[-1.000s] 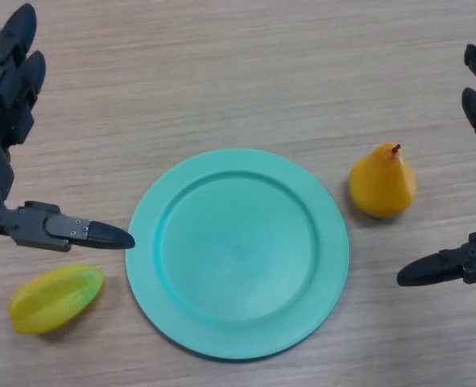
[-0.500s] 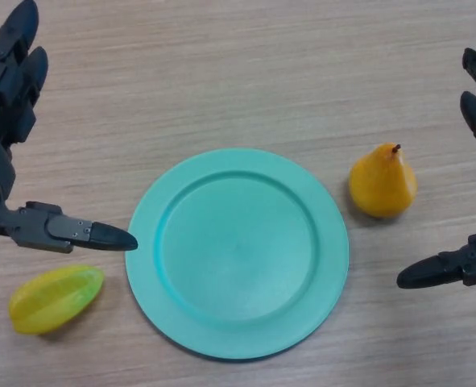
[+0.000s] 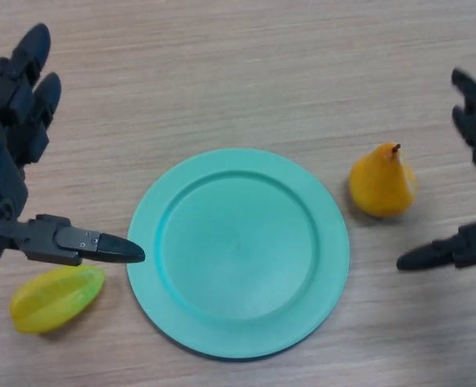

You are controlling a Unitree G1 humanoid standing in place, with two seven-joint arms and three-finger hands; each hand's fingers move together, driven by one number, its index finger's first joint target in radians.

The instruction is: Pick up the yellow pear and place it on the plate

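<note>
Right of frame, open-fingered, empty right hand (image 3: 473,193) has crept toward upright yellow-orange pear (image 3: 382,181); grasp pending, round teal plate (image 3: 238,251) bare.

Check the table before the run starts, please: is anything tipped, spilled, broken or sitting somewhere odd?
Nothing stands out. The pear stands upright on the table right of the plate, which lies flat. A yellow starfruit lies left of it. The left hand and right hand are open, touching nothing.

Right hand (image 3: 473,185) is cut off by the view's right edge; only its thumb and fingertips show. Left hand (image 3: 12,177) is partly cut at the left edge, palm largely out of view.
</note>
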